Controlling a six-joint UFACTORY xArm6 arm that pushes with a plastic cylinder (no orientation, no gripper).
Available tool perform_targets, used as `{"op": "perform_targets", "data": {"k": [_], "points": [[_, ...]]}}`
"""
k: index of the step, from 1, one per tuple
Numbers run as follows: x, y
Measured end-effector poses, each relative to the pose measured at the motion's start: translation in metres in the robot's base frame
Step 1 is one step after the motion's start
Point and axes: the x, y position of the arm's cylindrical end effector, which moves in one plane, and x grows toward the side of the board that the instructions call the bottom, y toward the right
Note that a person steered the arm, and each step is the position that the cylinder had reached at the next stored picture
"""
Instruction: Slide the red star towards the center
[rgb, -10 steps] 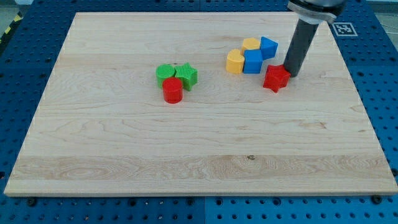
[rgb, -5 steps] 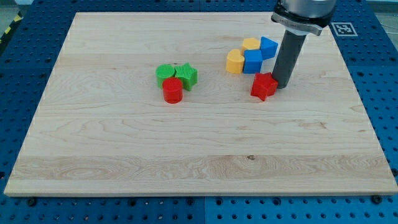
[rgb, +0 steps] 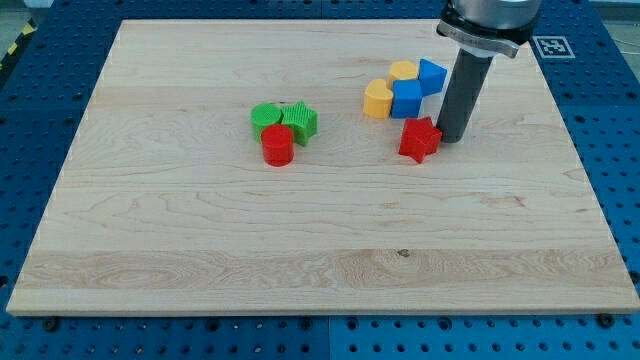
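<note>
The red star (rgb: 419, 139) lies on the wooden board (rgb: 320, 230), right of the middle and just below a cluster of blue and yellow blocks. My tip (rgb: 451, 138) stands right beside the star's right side, touching it or nearly so. The dark rod rises from there toward the view's top.
A yellow heart (rgb: 377, 99), a blue cube (rgb: 407, 98), a yellow block (rgb: 404, 71) and a blue block (rgb: 432, 75) huddle just above the star. Left of the middle, a red cylinder (rgb: 278, 145) sits against a green cylinder (rgb: 266, 118) and a green star (rgb: 301, 121).
My tip has moved left and slightly down, pushing the red star left and a little toward the view's bottom. The other blocks have not moved.
</note>
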Motion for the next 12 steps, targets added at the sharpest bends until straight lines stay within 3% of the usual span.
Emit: {"op": "perform_targets", "data": {"k": [12], "points": [[0.018,-0.061]]}}
